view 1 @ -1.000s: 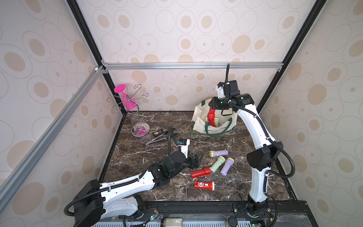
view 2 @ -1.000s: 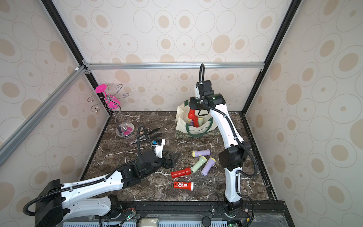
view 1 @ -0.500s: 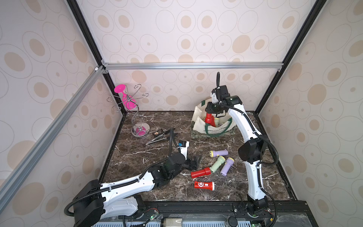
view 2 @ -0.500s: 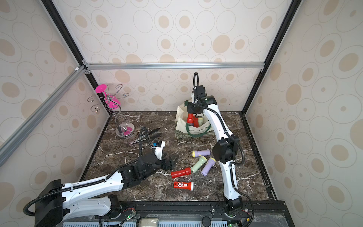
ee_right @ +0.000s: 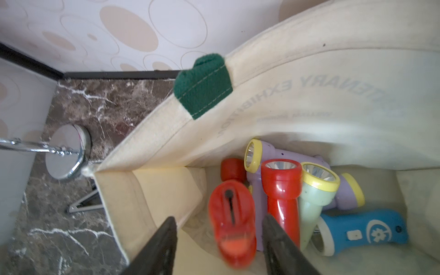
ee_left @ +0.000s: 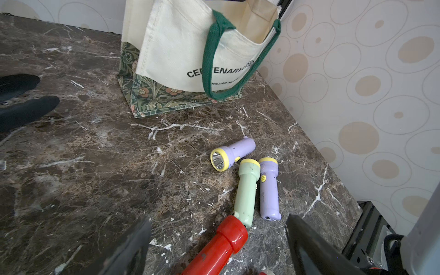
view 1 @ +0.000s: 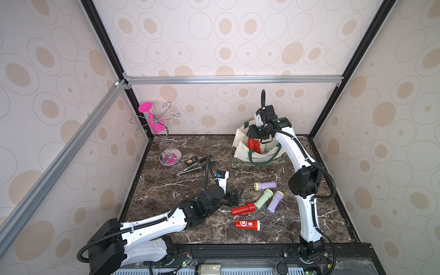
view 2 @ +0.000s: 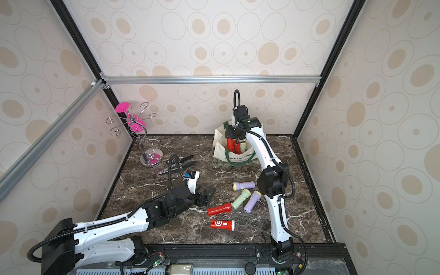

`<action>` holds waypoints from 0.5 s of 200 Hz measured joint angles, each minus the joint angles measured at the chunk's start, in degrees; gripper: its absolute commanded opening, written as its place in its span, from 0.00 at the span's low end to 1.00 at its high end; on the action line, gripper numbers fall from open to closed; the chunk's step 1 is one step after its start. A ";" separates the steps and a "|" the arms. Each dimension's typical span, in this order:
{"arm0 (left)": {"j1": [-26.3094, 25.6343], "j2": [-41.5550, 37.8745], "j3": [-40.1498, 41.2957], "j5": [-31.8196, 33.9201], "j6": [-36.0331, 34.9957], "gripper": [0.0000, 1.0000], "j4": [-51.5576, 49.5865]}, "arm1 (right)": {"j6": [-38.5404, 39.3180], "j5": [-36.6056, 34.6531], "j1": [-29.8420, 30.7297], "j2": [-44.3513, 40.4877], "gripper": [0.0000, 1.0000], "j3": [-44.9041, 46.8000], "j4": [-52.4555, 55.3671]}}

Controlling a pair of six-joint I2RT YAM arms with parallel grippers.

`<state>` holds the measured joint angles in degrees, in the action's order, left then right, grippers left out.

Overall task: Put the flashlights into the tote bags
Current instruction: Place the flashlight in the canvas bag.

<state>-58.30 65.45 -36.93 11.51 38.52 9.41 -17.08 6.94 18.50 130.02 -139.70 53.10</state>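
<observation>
My right gripper (ee_right: 219,217) hangs over the open mouth of the tote bag (ee_right: 166,133) with its jaws partly spread. A blurred red flashlight (ee_right: 232,221) sits between them, tail end toward the wrist camera. There is clear space between it and one finger, so I have no hold on it. Deeper inside the bag lie a second red flashlight (ee_right: 281,188), a pale green flashlight (ee_right: 312,197) and two lilac flashlights (ee_right: 285,154) with yellow heads. A blue flashlight (ee_right: 366,228) lies on its side among them.

My left gripper (ee_left: 217,220) is well above the table (view 1: 178,190), in front of the bag's printed side and well apart from it. Its jaws stand wide and hold nothing. A plain red flashlight (ee_left: 221,245) lies on the table just ahead of the fingertips, and neither finger touches it.

Between that one and the bag lie a green flashlight (view 1: 263,198) and a lilac flashlight (view 1: 273,202) side by side. Another lilac flashlight (view 1: 265,185) lies crosswise, nearest the bag. A red flashlight with a white emblem (view 1: 247,225) lies farthest from the bag.
</observation>
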 measured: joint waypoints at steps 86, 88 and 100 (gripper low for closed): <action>0.02 6.05 -3.52 -4.37 -5.27 0.87 -5.64 | -0.22 -0.52 0.13 -7.48 0.72 -0.76 -0.50; 0.02 6.27 -3.58 -4.68 -5.46 0.87 -5.66 | -0.22 -0.50 0.15 -7.80 0.72 -0.76 -0.50; 0.02 7.56 -3.98 -6.27 -6.51 0.87 -5.88 | -0.24 -0.28 0.20 -9.60 0.72 -0.76 -0.46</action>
<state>-58.28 73.01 -40.91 5.23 32.01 3.53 -17.32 6.66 18.70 120.42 -140.46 52.64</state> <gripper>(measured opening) 0.873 0.722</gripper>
